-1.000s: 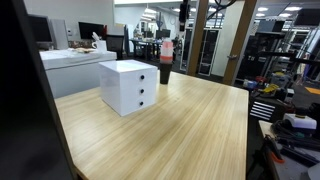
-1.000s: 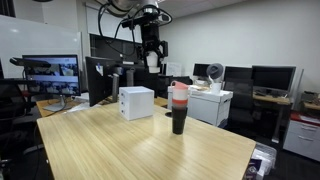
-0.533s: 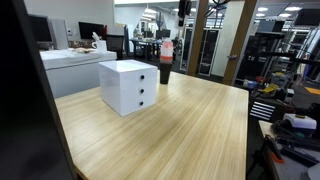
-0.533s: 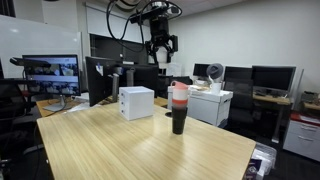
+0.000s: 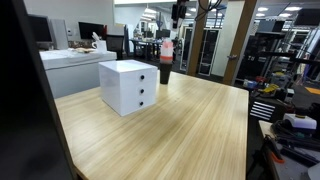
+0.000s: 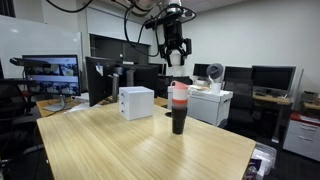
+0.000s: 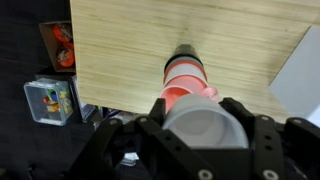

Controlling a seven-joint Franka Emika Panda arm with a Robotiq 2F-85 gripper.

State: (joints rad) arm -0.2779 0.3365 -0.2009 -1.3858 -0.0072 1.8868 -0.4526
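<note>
Fingers are pinched on a white plastic cup, high above the light wooden surface. The upright stack of black, red and white cups stands just below the held cup, its long axis vertical. The wrist view shows the stack offset towards eleven o'clock.

White cup held aloft, above upright stack of red and black cups

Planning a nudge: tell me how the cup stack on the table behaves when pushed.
The cup stack stands tall on a narrow base, so it probably tips before sliding. It looks like thin plastic, likely light.
</note>
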